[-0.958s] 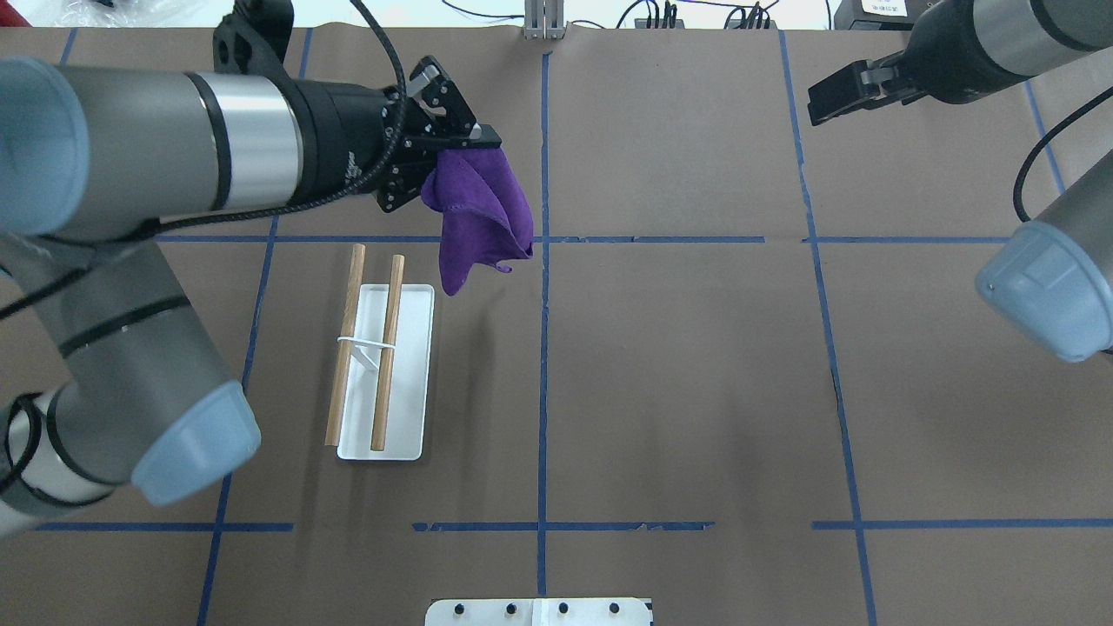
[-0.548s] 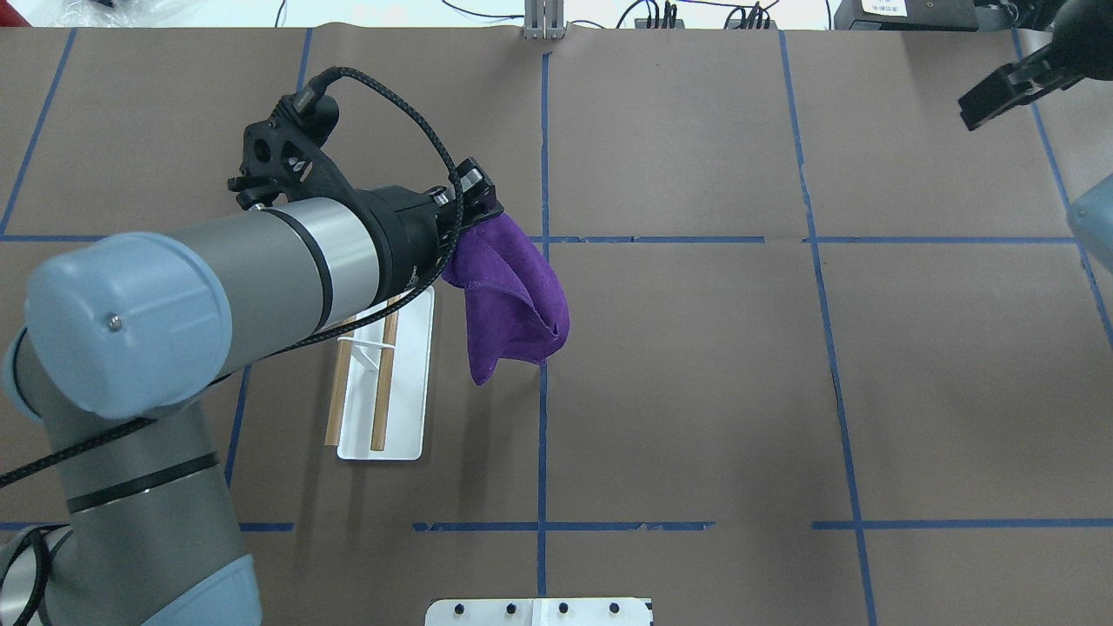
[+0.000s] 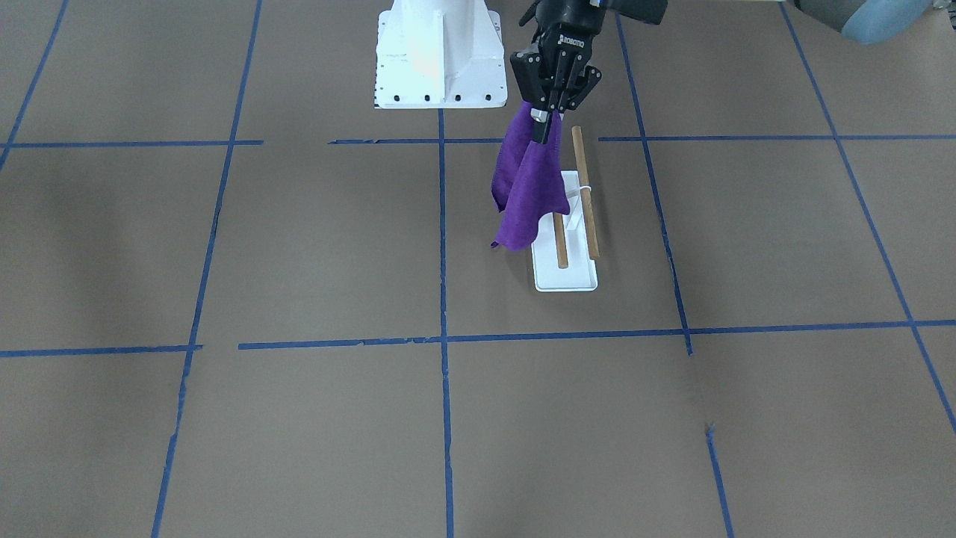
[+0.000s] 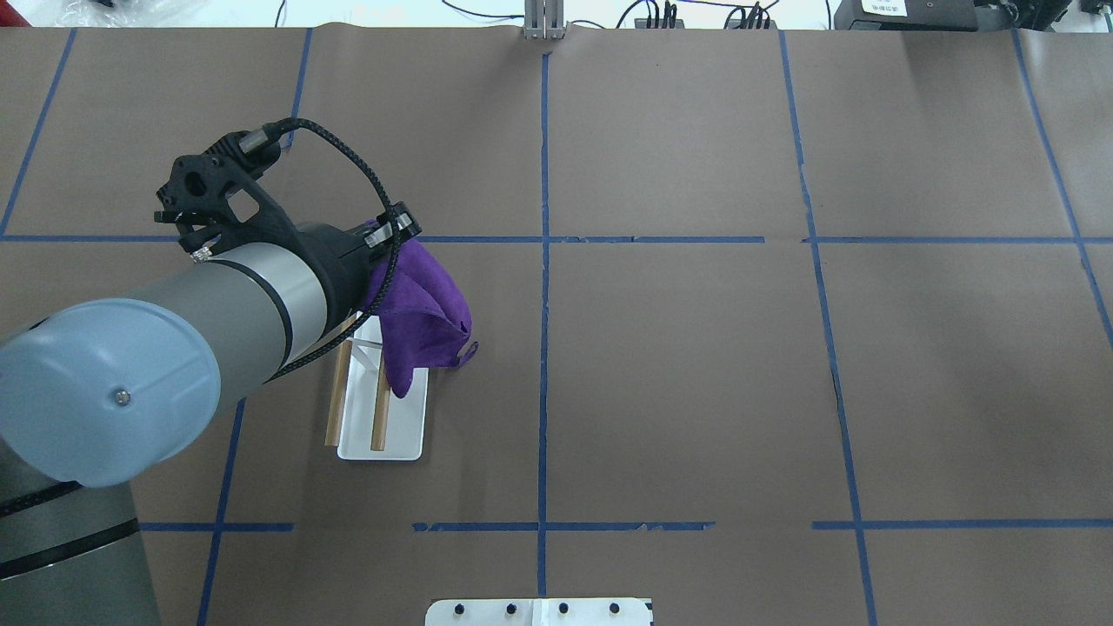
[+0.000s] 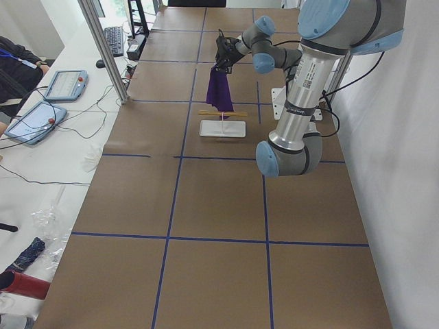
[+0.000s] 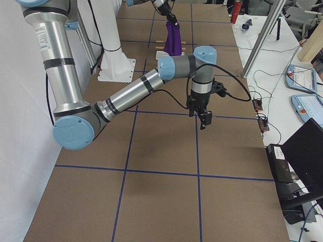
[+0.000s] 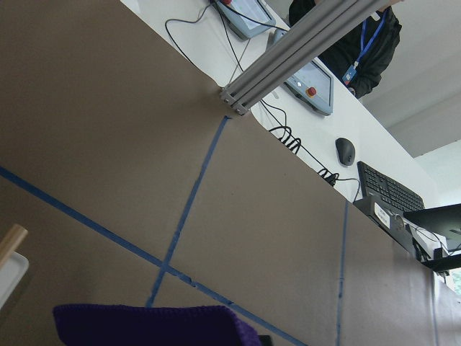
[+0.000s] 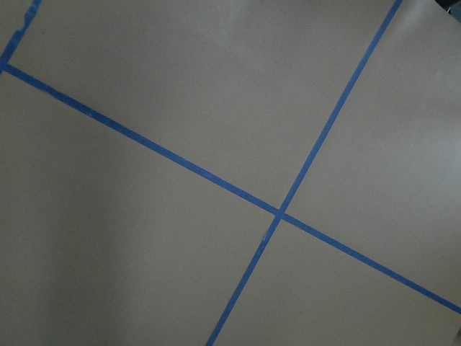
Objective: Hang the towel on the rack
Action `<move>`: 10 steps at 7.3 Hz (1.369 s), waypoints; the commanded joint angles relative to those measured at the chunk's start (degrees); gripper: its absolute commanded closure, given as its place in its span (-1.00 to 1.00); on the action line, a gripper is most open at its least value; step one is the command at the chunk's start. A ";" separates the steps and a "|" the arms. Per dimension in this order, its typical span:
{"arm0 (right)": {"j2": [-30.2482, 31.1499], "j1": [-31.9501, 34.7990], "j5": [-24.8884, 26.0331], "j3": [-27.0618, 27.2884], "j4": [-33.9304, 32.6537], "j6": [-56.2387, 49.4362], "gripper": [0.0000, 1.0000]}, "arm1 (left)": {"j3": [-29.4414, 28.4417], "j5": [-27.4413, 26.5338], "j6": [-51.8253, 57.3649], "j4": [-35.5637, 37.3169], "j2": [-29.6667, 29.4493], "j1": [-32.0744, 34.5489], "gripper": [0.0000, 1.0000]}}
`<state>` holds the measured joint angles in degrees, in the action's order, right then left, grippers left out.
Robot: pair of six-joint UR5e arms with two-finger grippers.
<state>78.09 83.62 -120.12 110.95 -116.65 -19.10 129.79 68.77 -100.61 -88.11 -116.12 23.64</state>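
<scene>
My left gripper [image 3: 547,125] is shut on the top of the purple towel [image 3: 526,190], which hangs in folds in the air. The towel's lower end hangs beside and partly over the rack [image 3: 565,278], in front of the rod nearer the table's middle. In the overhead view the towel [image 4: 419,317] covers the far end of the rack [image 4: 383,439], and my left gripper [image 4: 389,246] is mostly hidden by the wrist. The left wrist view shows the towel's edge [image 7: 144,324]. My right gripper [image 6: 206,117] shows only in the exterior right view, high over bare table; I cannot tell if it is open.
The white robot pedestal [image 3: 437,52] stands behind the rack. An aluminium post [image 4: 543,22] and cables sit at the table's far edge. Blue tape lines grid the brown table cover [image 4: 696,374]. Tablets [image 5: 65,83] lie on the side desk.
My left arm has carried the towel back towards the robot and to the left, from beside the rack to over its far end. My right arm has left the overhead view.
</scene>
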 commanded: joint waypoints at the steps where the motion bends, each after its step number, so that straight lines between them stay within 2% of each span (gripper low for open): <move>1: 1.01 1.89 -5.17 -2.82 0.02 -1.47 -1.00 | 1.69 -0.56 0.06 0.84 8.15 1.14 1.00; 2: 1.27 3.20 -8.95 -3.89 0.11 -1.47 -1.00 | 1.96 -0.65 1.02 0.75 10.98 2.72 1.00; 3: 2.15 3.65 -10.55 -4.42 0.02 -1.21 -1.00 | 1.87 -2.57 1.90 0.75 15.36 2.82 1.00; 6: 3.81 3.65 -10.48 -5.21 0.11 -1.47 -1.00 | -1.01 -4.26 3.40 0.48 18.12 2.47 1.00; 7: 4.09 3.65 -10.40 -5.13 0.11 -1.47 -1.00 | -3.46 -4.34 3.49 0.40 18.13 2.47 -0.17; 8: 4.18 3.74 -10.40 -5.13 0.11 -1.91 -1.00 | -4.01 -4.17 5.58 0.22 17.86 2.38 -0.99; 10: 4.18 3.74 -10.22 -5.30 0.11 -1.48 -1.00 | -2.80 -3.47 14.62 0.13 17.77 3.08 -1.00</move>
<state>82.22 87.34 -130.48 105.81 -116.54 -20.85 126.36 64.90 -90.63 -87.92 -98.26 26.38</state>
